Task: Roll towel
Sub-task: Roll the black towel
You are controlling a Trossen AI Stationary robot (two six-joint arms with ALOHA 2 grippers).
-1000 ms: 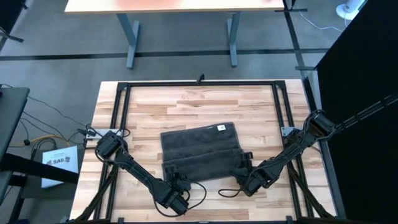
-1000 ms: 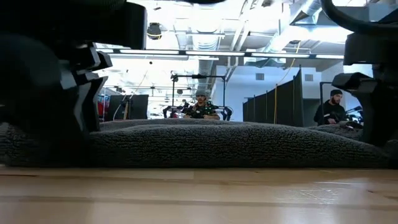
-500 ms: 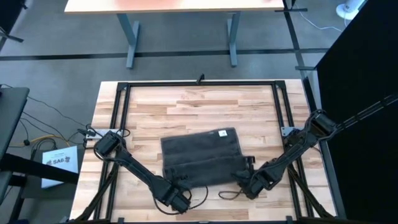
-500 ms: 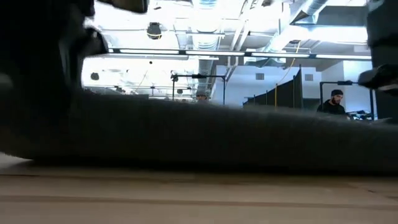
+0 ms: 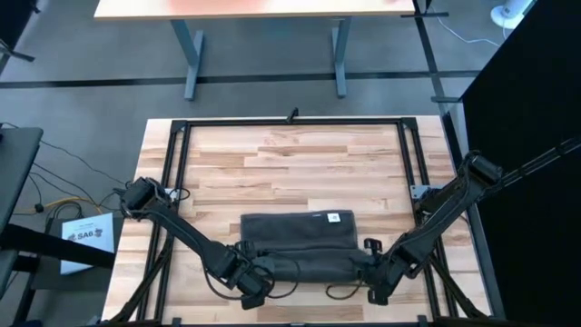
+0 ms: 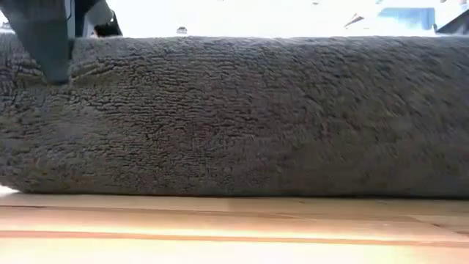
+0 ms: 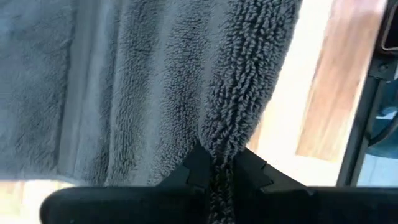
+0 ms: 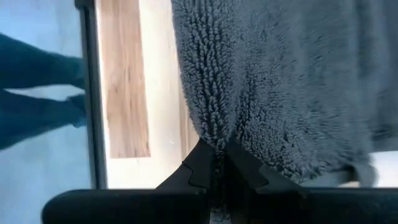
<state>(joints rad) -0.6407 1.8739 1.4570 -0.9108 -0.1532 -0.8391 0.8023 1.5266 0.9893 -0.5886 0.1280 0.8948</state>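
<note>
Grippers left (image 5: 257, 281) and right (image 5: 375, 277) have just pinched the near corners of the dark charcoal terry towel (image 5: 300, 238), dragging it toward the table's near edge; rolling can start.

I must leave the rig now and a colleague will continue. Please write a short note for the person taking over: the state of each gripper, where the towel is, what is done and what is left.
Left gripper: shut on the towel, at its near left corner.
Right gripper: shut on the towel, at its near right corner.
Towel: on the near half of the table, between the two arms, white tag facing up near the far right corner. The near edge is pinched and bunched into a thick fold in front of the low camera.
Done: both near corners gripped, first fold begun.
Left: roll the towel up toward its far edge, then let go.
</note>
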